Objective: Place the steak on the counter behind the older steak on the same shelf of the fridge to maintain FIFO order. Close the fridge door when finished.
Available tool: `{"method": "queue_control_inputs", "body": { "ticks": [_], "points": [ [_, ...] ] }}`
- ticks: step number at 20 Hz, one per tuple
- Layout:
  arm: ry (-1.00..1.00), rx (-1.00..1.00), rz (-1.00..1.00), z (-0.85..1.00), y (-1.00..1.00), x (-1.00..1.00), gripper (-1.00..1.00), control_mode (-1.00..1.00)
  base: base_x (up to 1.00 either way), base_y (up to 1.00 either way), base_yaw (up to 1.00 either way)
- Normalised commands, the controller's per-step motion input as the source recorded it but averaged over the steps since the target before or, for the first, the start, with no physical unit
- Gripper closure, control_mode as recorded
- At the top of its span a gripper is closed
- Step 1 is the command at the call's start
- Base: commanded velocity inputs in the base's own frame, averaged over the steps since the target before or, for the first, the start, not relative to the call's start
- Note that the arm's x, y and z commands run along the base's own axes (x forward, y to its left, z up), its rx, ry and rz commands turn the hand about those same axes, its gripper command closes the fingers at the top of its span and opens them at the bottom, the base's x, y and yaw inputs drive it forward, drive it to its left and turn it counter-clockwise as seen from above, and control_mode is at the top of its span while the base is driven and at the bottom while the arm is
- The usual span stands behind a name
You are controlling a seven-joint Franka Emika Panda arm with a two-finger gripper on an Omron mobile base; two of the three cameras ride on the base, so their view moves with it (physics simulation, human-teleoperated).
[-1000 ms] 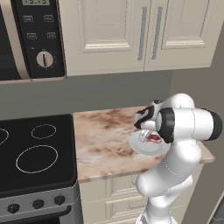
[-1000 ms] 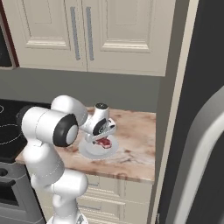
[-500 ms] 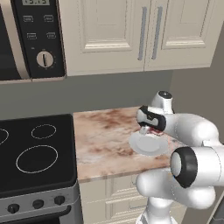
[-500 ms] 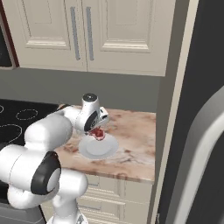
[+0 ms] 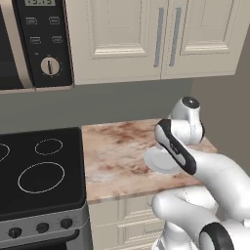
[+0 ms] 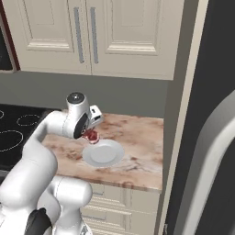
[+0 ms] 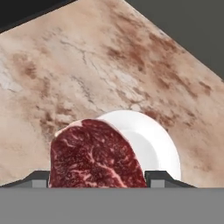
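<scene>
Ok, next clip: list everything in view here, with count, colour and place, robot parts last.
steak: 1, dark red with a pale fat rim, between the gripper fingers, lifted above the plate
plate: 1, white, on the counter near its front edge
counter: 1, brown-and-cream marbled, right of the stove
stove: 1, black top with ring burners, knobs on a grey front, left of the counter
microwave: 1, dark with a dial, above the stove
wall cabinets: cream, two doors with grey handles, above the counter
fridge: 1, dark grey with a pale handle, right of the counter
gripper: 1, white arm with dark joints, shut on the steak
</scene>
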Motion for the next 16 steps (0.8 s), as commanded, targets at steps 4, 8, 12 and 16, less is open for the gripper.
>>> {"method": "queue_control_inputs", "body": {
  "ticks": [4, 8, 12, 16],
  "points": [
    [-0.01, 0.0, 0.0, 0.4, 0.09, -0.39, 1.0, -1.0, 0.0, 0.0, 0.0],
    [-0.02, 0.0, 0.0, 0.31, 0.03, -0.46, 1.0, -1.0, 0.0, 0.0, 0.0],
    [-0.03, 0.0, 0.0, 0.31, 0.01, -0.52, 1.0, -1.0, 0.0, 0.0, 0.0],
    [-0.02, 0.0, 0.0, 0.31, 0.0, -0.53, 1.0, -1.0, 0.0, 0.0, 0.0]
  ]
}}
